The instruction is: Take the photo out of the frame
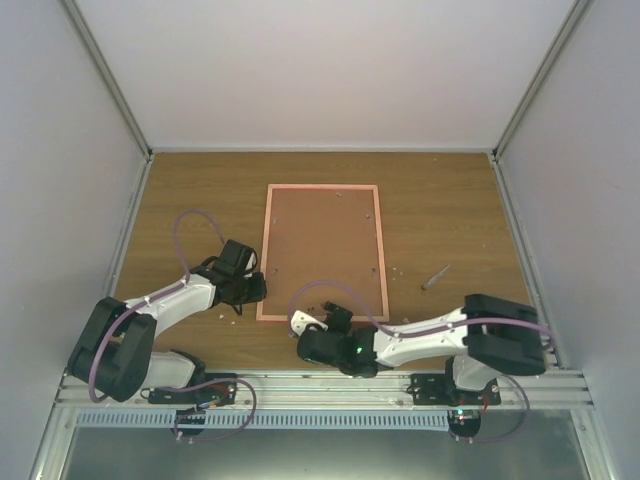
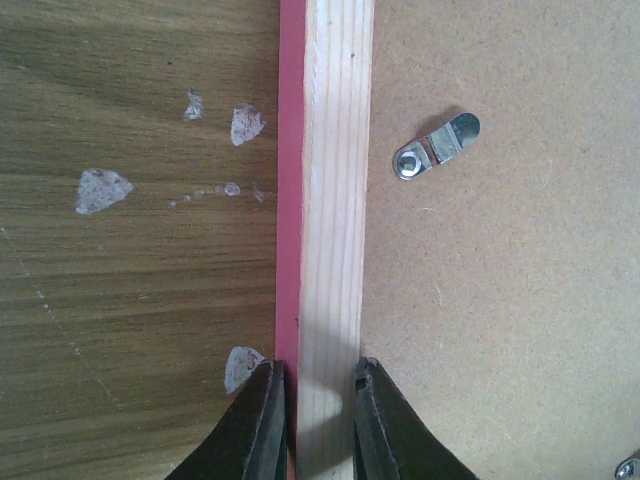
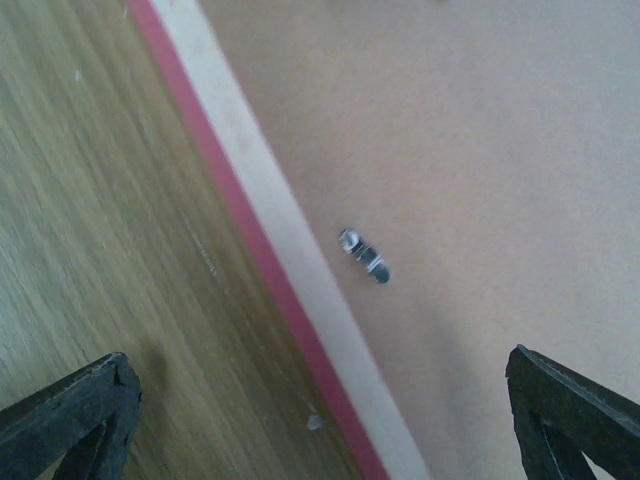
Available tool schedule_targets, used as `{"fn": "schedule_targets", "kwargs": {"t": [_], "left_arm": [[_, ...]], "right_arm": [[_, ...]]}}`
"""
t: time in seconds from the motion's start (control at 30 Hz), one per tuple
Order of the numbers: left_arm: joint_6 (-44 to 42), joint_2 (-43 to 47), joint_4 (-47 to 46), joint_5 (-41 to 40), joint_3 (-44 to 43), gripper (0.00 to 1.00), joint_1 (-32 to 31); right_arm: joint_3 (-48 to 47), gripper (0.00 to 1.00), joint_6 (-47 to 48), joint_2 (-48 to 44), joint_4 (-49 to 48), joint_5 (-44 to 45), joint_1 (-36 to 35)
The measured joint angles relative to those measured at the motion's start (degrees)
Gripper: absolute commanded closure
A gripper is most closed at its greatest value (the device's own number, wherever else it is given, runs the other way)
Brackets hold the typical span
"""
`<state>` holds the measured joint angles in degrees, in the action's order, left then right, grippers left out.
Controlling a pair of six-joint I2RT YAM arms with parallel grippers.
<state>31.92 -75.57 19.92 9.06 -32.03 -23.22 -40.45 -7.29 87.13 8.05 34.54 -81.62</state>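
Centre of wooden table (image 1: 450, 220), top view: frame (image 1: 322, 250) lying flat, brown back up, long axis running top to bottom; left gripper (image 2: 315, 372) clamped on its left rail, lower left; right gripper (image 3: 318, 365) spread wide above bottom rail; 2 turn clips (image 2: 437, 146) beside left rail.

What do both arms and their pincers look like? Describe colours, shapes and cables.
The left arm and right arm match: white tubular links between bulky black joint housings, each trailed by a looping purple cable. A small green light glows on the right arm. The left pincer and right pincer have matte black, tapered fingers.
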Motion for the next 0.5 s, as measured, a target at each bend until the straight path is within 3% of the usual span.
{"fn": "schedule_targets", "kwargs": {"t": [0.17,0.5], "left_arm": [[-0.02,0.2,0.63,-0.2,-0.22,0.96,0.0],[-0.02,1.49,2.91,-0.5,-0.44,0.98,0.0]], "right_arm": [[-1.86,0.0,-0.31,6.1,2.58,5.44,-2.05],[-4.31,0.0,-1.22,9.44,4.61,12.04,-2.34]]}}
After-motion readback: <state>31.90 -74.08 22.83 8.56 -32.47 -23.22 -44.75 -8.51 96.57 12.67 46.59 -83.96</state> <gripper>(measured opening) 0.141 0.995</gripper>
